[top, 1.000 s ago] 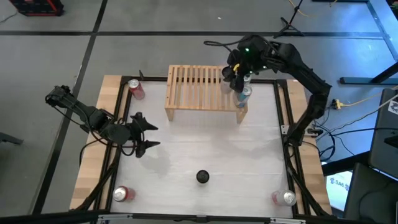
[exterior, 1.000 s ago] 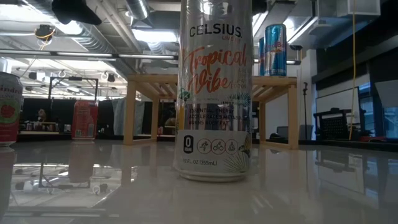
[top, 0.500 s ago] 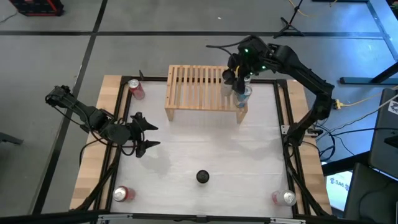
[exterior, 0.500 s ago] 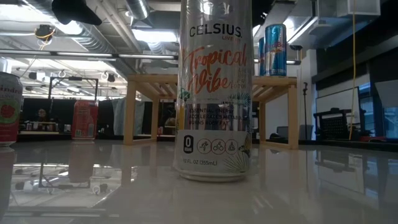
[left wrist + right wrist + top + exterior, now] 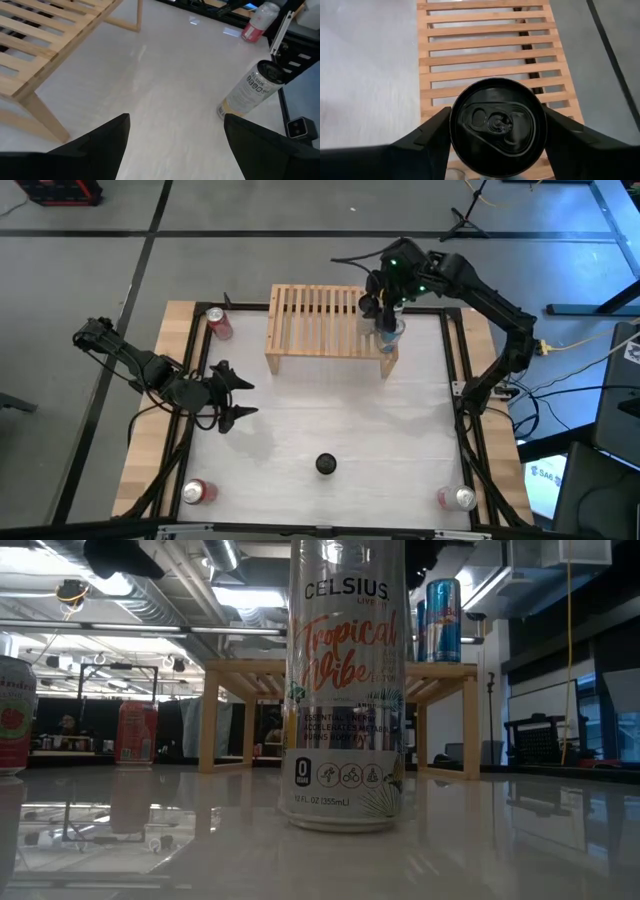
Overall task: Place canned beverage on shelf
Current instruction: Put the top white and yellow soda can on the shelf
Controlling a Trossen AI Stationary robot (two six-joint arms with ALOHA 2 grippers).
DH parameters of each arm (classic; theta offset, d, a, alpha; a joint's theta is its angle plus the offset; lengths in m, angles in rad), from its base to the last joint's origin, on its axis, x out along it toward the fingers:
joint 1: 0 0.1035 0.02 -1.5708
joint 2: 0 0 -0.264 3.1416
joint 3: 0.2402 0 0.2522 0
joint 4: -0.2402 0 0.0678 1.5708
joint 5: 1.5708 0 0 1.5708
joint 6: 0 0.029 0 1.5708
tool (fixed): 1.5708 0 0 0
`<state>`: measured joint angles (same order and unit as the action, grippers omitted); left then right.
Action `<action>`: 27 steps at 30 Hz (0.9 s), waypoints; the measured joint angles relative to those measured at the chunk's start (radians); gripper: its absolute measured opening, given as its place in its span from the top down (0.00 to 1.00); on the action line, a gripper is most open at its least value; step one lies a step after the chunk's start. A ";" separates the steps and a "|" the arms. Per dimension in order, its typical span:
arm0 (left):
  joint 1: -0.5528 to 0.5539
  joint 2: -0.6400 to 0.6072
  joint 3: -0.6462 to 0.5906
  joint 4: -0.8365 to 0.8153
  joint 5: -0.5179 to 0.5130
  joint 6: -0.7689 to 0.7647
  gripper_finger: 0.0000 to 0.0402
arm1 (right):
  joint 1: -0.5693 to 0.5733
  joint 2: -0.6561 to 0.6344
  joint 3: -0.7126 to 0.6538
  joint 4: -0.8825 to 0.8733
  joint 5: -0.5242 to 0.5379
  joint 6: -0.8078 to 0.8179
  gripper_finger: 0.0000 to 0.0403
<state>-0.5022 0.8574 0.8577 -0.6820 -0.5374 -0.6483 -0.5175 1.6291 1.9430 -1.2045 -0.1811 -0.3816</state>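
We are hovering our right end effector (image 5: 495,131), fingers flanking the upright black-topped aluminium can (image 5: 495,125), standing at the slatted light-wood shelf's (image 5: 320,320) right end; grip uncertain.

Black-topped can on table (image 5: 330,420)

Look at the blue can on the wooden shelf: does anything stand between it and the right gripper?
Nothing visible does. The right gripper sits beside the blue can, fingers flanking a black-topped can, standing on the shelf.
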 joint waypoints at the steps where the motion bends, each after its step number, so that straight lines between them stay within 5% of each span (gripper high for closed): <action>1: 0.000 0.000 0.000 0.005 0.000 0.000 0.21 | 0.000 0.000 0.000 0.000 0.002 -0.006 0.36; 7: 0.000 0.000 0.000 0.021 0.001 0.000 0.21 | 0.000 0.000 0.000 0.007 -0.016 -0.010 0.25; 27: 0.000 0.000 0.000 0.021 0.007 -0.004 0.21 | 0.001 -0.005 0.024 0.044 0.005 0.042 0.23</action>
<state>-0.5025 0.8574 0.8577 -0.6605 -0.5301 -0.6523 -0.5167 1.6245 1.9672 -1.1604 -0.1761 -0.3394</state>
